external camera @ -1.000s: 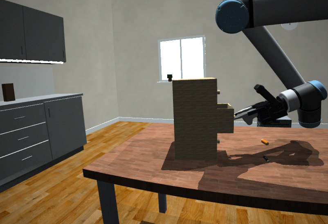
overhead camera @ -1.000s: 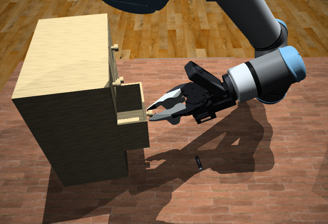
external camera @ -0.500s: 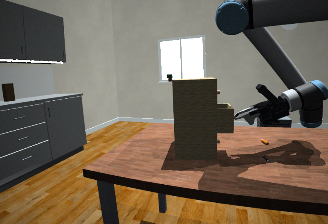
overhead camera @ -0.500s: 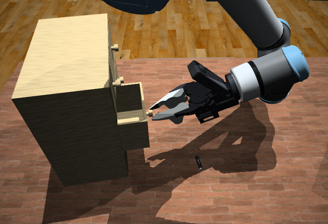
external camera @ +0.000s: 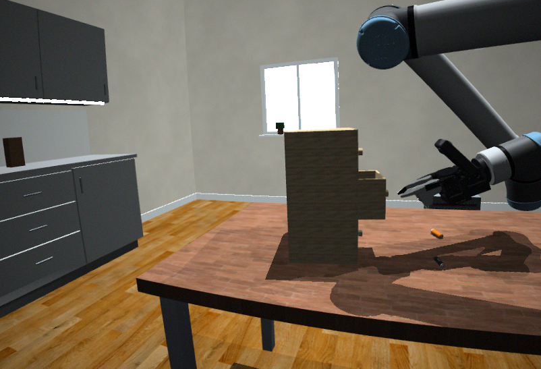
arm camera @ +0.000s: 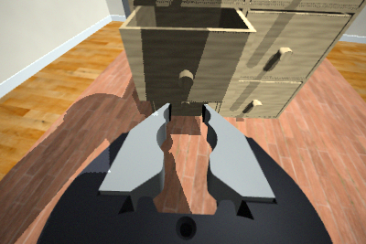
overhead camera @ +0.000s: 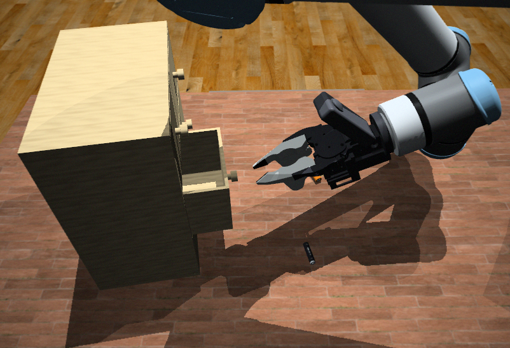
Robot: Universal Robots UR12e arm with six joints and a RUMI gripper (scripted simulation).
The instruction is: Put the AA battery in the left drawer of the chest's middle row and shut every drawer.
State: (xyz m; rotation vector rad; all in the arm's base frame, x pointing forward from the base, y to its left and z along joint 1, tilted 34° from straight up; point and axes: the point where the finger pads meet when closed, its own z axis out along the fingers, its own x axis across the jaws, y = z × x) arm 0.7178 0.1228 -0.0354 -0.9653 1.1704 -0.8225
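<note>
Chest: the chest (overhead camera: 102,88) (external camera: 322,198) (arm camera: 302,29) is standing upright on the table (overhead camera: 371,294) (external camera: 235,251) (arm camera: 348,153), its drawer fronts facing the arm, so the knobs are presenting themselves to the tool.
Middle-left drawer: the middle-left drawer (overhead camera: 209,210) (external camera: 371,198) (arm camera: 160,57) is sticking out, probably so the battery can be dropped in from above; the other drawers in view are sitting shut.
Knob: its round knob (overhead camera: 233,175) (external camera: 386,192) (arm camera: 186,78) is pointing toward the tool, just left of the tips in the top view and apart from them.
Dark and orange cylinders: the dark cylinder (overhead camera: 308,252) (external camera: 439,262) is lying on its side at the near right of the chest; the orange cylinder (overhead camera: 316,179) (external camera: 436,233) is lying farther off, partly hidden beneath the tool from the top.
AA battery: it is lying on the table, not in the drawer, but which cylinder it is I can't be sure at this size.
Gripper: the gripper (overhead camera: 255,174) (external camera: 399,192) (arm camera: 187,105) is hanging released, its fingers parted by a modest gap, holding nothing and touching nothing.
Next: the job is probably turning to the pick, which is calling for a wider opening and for keeping clear of the protruding drawer, since it has no stop.
</note>
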